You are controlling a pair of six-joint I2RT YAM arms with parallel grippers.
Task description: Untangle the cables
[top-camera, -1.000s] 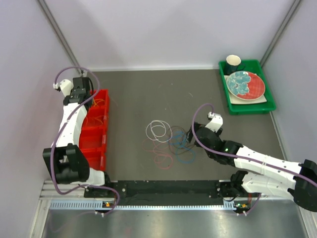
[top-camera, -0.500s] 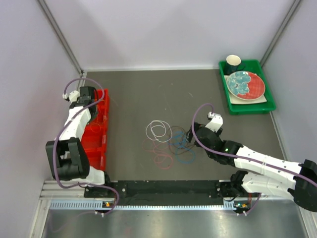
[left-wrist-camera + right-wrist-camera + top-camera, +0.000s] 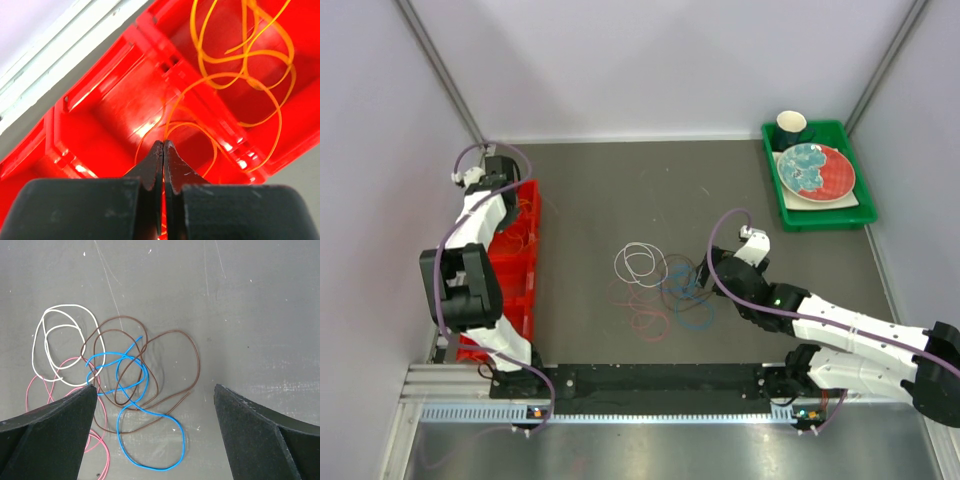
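Most of an orange-yellow cable (image 3: 235, 75) lies looped inside the red bin (image 3: 100, 90). One strand of it runs straight into the tips of my left gripper (image 3: 163, 142), which is shut on it above a bin compartment. From above, that gripper (image 3: 505, 195) sits over the far end of the bin (image 3: 510, 300). The white (image 3: 64, 306), brown (image 3: 120, 316), blue (image 3: 153, 469) and pink (image 3: 107, 460) cables lie overlapping on the table. My right gripper (image 3: 155, 387) hovers over the blue and brown loops, open wide and holding nothing.
A green tray (image 3: 820, 215) at the far right holds a red-and-teal plate (image 3: 815, 170) and a dark cup (image 3: 791, 126). Pale walls close in the table on the left, back and right. The red bin runs along the left edge.
My left arm has lowered its gripper over the far end of the red bin. The right arm and the cables on the table have not moved.
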